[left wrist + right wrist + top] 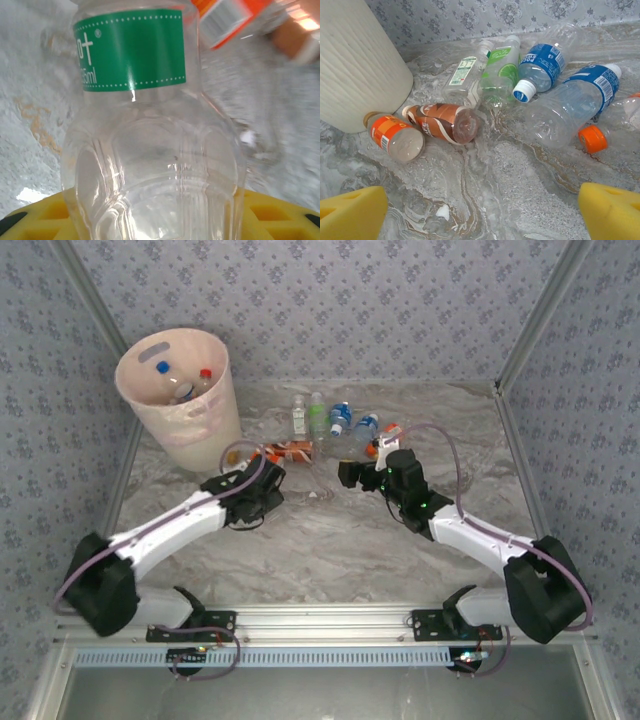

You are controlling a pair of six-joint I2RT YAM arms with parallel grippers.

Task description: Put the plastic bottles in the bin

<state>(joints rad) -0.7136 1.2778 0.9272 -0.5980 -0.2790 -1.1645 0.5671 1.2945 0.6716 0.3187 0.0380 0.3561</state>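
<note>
Two bottles show in the bin at the table's far left corner. About eight more lie along the far edge. The left gripper has a green-label bottle between its pads; whether they clamp it, I cannot tell. The right gripper gapes wide, empty.

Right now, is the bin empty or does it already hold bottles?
Not empty. Top view looks into the bin: a blue-capped bottle and a red-capped bottle are inside. Anything beneath them: cannot tell.
</note>
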